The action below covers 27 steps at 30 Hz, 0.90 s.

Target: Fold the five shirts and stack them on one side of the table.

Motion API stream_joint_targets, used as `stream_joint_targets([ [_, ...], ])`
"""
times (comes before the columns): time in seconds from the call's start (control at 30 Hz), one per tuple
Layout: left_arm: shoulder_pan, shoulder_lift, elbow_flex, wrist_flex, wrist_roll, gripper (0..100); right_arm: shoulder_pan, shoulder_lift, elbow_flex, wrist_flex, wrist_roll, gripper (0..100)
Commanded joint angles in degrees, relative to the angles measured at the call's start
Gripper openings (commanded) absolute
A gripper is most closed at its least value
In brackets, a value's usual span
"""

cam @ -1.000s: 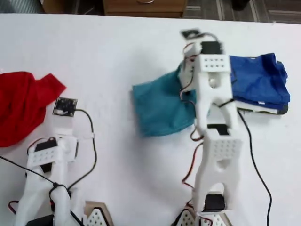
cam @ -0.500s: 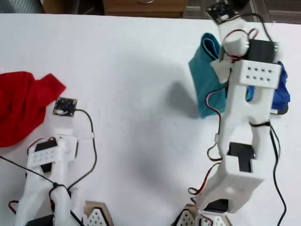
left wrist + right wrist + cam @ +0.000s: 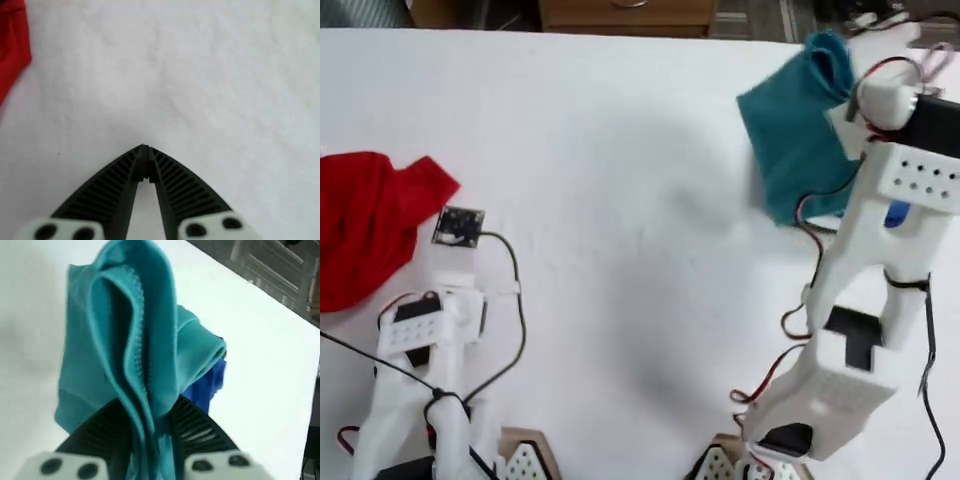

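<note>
Three shirts are in sight: one red shirt, one teal shirt and one blue shirt, along with two arms on the white table. In the high view the left arm sits folded low at the lower left of the frame, beside the crumpled red shirt at the left edge. The right arm stretches up the right side towards the upper right corner, where the teal shirt hangs from its wrist as a wide panel. A sliver of the blue shirt peeks out under that arm. The left wrist view gives what the high view hides: the left gripper is clenched, its tips meeting over bare tabletop, with a strip of red cloth at the upper left. The right wrist view has the right gripper clamped on a bunched fold of the teal shirt, its stitched hem running up the middle, and the blue shirt just behind it
</note>
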Motion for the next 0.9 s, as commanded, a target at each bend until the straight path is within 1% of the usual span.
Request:
stream_joint_targets([
  [0.0, -0.3, -1.1, -0.4, -1.0, 0.3, 3, 3.7, 5.8, -2.6, -4.2, 2.0, 1.8],
  [0.2, -0.3, -1.1, -0.4, -1.0, 0.3, 3, 7.8, 18.2, -2.6, -16.7, 2.6, 1.8],
  [0.27, -0.3, -1.1, -0.4, -1.0, 0.3, 3, 8.3, 21.5, -2.6, -20.5, 4.6, 1.8],
  [0.37, -0.3, -1.1, -0.4, -1.0, 0.3, 3, 8.5, 25.1, -2.6, -24.0, 7.5, 1.8],
  [0.53, -0.3, -1.1, -0.4, -1.0, 0.3, 3, 9.4, 28.5, -2.6, -30.6, 7.6, 2.0],
  [0.7, -0.3, -1.1, -0.4, -1.0, 0.3, 3, 11.4, 29.9, -2.6, -34.8, 7.6, 2.1],
  [0.87, -0.3, -1.1, -0.4, -1.0, 0.3, 3, 12.3, 30.4, -2.1, -33.2, 7.5, 3.2],
])
